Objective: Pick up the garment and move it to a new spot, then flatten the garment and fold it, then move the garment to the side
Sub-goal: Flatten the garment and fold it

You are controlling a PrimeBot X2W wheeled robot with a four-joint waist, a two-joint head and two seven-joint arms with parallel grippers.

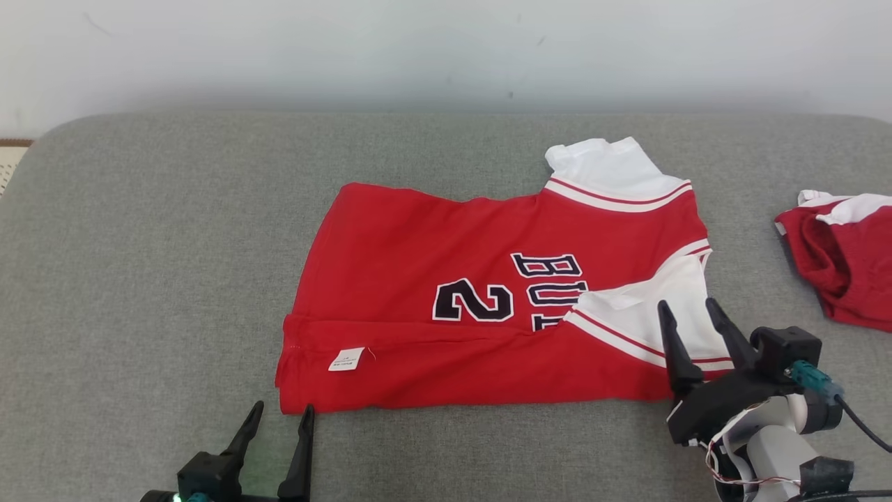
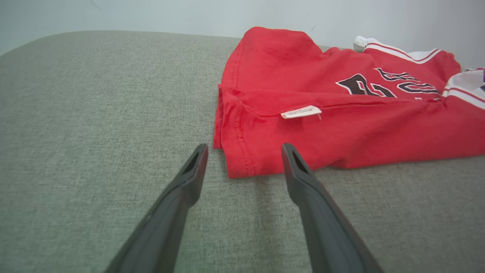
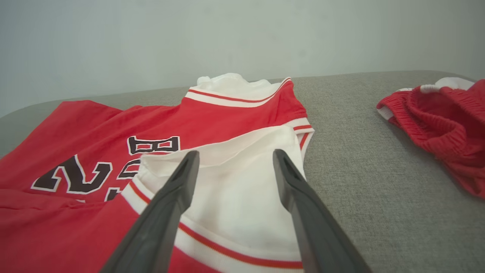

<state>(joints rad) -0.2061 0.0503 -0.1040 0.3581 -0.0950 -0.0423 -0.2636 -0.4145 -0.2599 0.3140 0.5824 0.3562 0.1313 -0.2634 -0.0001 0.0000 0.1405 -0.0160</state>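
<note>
The garment (image 1: pixel 446 293) is a red jersey with white sleeves and black lettering. It lies sideways on the grey surface, its near long edge folded over toward the middle. A small white label (image 1: pixel 346 358) shows on that fold. My left gripper (image 1: pixel 282 411) stands open just in front of the garment's near-left corner (image 2: pixel 242 163), holding nothing. Over the folded white sleeve (image 3: pixel 235 189) at the near-right end hovers my right gripper (image 1: pixel 686 307), jaws open and empty.
A second red and white piece of clothing (image 1: pixel 847 258) lies bunched at the right edge of the grey padded surface (image 1: pixel 139 279). A pale wall (image 1: pixel 446 49) rises behind. Bare grey surface stretches to the left and in front.
</note>
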